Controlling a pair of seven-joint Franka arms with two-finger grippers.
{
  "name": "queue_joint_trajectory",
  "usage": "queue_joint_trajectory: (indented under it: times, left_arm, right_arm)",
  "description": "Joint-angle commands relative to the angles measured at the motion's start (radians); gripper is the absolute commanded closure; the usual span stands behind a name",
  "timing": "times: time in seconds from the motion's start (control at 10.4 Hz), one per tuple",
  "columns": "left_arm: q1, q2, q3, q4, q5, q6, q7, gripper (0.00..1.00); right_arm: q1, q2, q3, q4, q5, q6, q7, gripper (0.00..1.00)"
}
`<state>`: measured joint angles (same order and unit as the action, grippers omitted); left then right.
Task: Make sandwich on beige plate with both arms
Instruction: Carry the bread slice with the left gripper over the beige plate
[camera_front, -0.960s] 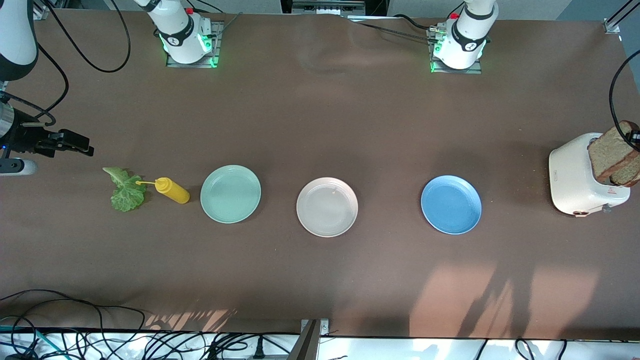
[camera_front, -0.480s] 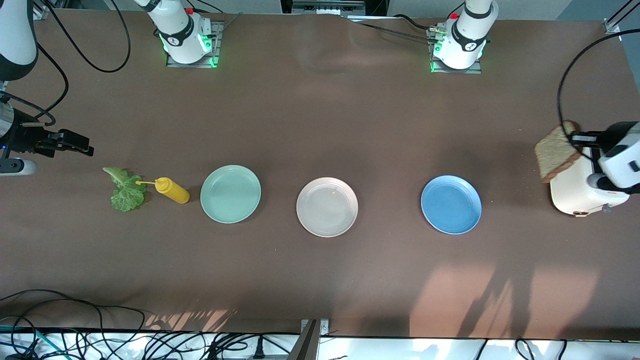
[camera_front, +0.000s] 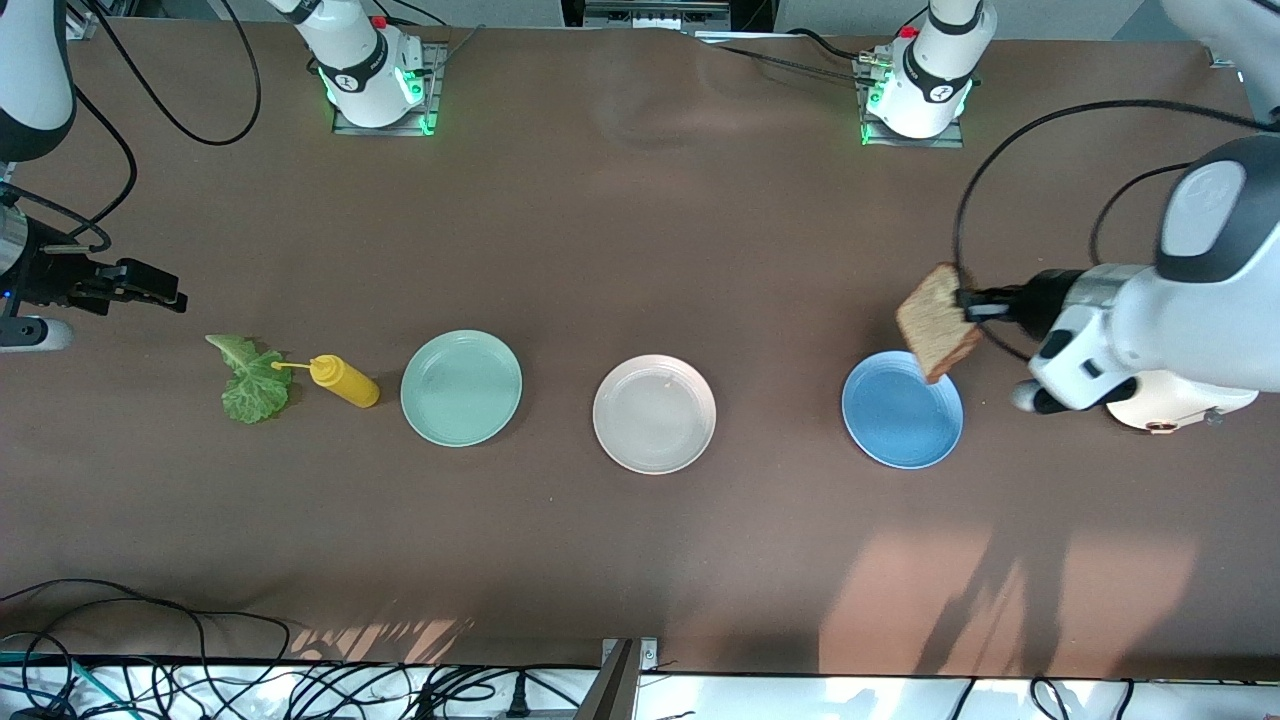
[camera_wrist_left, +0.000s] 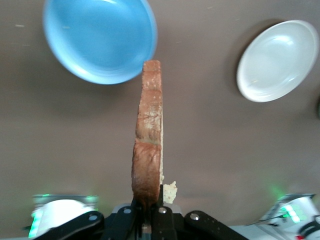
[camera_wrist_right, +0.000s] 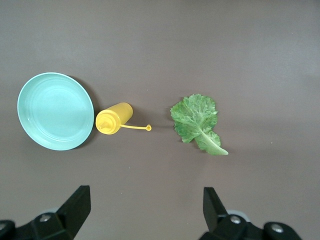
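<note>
left hand (camera_front: 968, 304) clamped on bread slice (camera_front: 937, 322) over blue plate (camera_front: 902, 420); carry on to nine o'clock, lay flat on beige plate (camera_front: 654, 428). right hand (camera_wrist_right: 145, 212) waits open.

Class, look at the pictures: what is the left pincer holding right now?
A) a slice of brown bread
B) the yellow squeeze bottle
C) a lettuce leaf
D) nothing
A: the left pincer is shut on a slice of brown bread, held on edge over the rim of the blue plate.
</note>
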<state>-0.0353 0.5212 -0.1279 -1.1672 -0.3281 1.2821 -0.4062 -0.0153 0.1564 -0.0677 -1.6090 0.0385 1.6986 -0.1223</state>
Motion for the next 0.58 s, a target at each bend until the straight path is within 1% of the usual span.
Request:
queue_joint_trajectory:
  times: [0.0, 0.19, 0.38, 0.48]
  left_arm:
    - [-0.064, 0.061, 0.016, 0.011, -0.147, 0.144, -0.119, 1.00]
    - [-0.144, 0.126, 0.016, 0.011, -0.224, 0.318, -0.192, 1.00]
    - [-0.205, 0.186, 0.016, 0.009, -0.297, 0.528, -0.218, 1.00]
    - [-0.239, 0.197, 0.016, -0.017, -0.340, 0.619, -0.218, 1.00]
  right_arm:
    - [-0.008, 0.012, 0.003, 0.018, 0.017, -0.014, -0.007, 0.00]
    - [-0.006, 0.012, 0.003, 0.020, 0.014, -0.014, -0.008, 0.00]
    - [-0.002, 0.012, 0.008, 0.018, 0.011, -0.016, -0.005, 0.00]
    - [-0.005, 0.018, 0.006, 0.020, 0.014, -0.017, -0.010, 0.00]
